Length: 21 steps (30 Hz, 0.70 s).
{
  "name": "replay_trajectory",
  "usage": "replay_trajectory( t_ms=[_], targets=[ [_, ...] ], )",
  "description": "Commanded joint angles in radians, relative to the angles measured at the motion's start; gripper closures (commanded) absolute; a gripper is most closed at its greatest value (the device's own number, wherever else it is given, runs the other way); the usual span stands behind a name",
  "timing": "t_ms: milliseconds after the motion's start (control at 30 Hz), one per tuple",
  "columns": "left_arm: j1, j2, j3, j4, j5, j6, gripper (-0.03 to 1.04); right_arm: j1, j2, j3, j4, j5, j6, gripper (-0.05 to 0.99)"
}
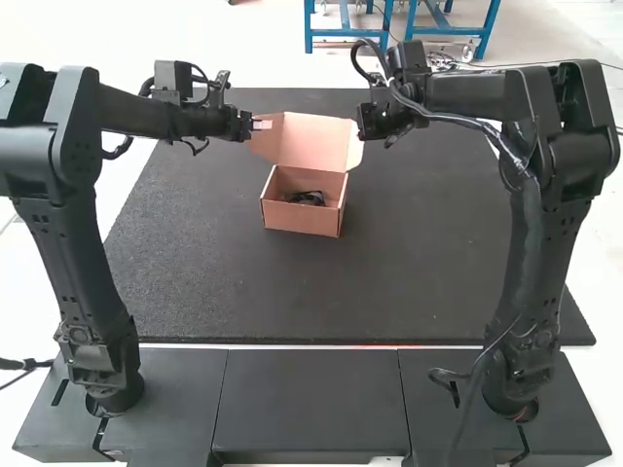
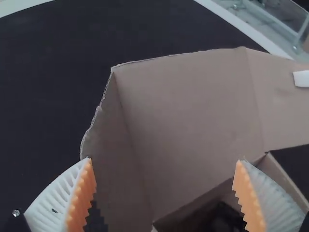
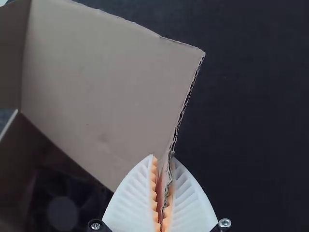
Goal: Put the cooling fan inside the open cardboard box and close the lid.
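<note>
The small cardboard box (image 1: 300,212) sits mid-mat with its lid (image 1: 304,140) standing upright at the far side. The black cooling fan (image 1: 311,198) lies inside the box and appears dark in the right wrist view (image 3: 60,209). My right gripper (image 1: 367,121) is shut on the lid's right edge (image 3: 186,111), the cardboard pinched between its ribbed fingers (image 3: 140,203). My left gripper (image 1: 257,125) is at the lid's upper left corner, open, with its orange pads (image 2: 82,193) wide apart on either side of the lid's side flap (image 2: 116,159).
The black foam mat (image 1: 195,253) covers the table, bare all around the box. A blue metal frame (image 1: 389,19) stands beyond the mat's far edge. Both arm bases stand at the near edge.
</note>
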State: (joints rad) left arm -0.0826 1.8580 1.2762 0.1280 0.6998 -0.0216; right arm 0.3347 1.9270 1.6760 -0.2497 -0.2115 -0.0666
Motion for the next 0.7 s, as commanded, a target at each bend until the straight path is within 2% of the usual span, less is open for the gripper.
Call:
replay_trajectory(
  t_ms=[0, 467, 667],
  targets=[
    [0.015, -0.014, 0.041, -0.008, 0.004, 0.043, 0.34, 0.046, -0.036, -0.013, -0.020, -0.028, -0.001, 0.88],
    [0.006, -0.010, 0.041, 0.005, 0.000, 0.054, 0.34, 0.046, -0.036, -0.016, -0.049, -0.039, -0.006, 0.88],
    [-0.023, -0.002, 0.043, 0.025, -0.002, 0.046, 0.51, 0.044, -0.043, -0.019, -0.062, -0.039, -0.009, 0.88]
  ],
)
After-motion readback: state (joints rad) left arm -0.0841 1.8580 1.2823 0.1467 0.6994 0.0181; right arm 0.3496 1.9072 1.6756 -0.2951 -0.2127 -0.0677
